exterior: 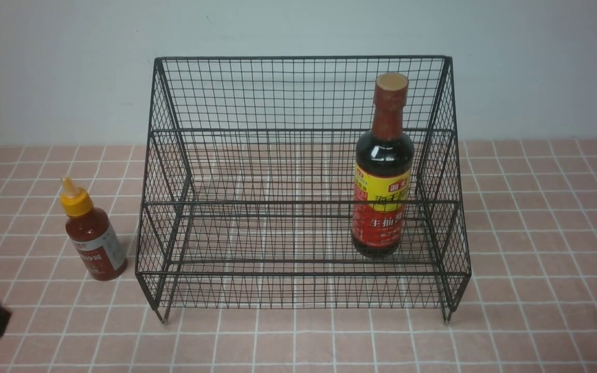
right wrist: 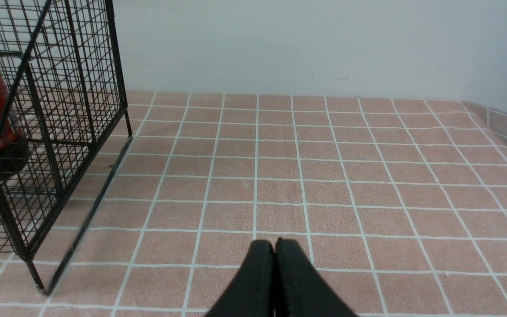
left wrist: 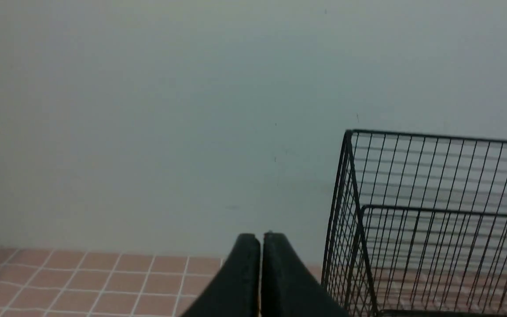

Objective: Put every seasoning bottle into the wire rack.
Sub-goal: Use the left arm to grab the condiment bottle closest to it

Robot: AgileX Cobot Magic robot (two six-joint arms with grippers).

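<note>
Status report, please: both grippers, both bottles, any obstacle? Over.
Left gripper shut, empty; right gripper shut, empty. Soy-sauce bottle upright inside wire rack. Red-sauce bottle outside, left of rack. Rack's left side wall between them.

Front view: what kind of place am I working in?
Likely a staged kitchen counter: pink tile-patterned surface, plain pale wall behind, and a wire rack holding a soy-sauce bottle.
</note>
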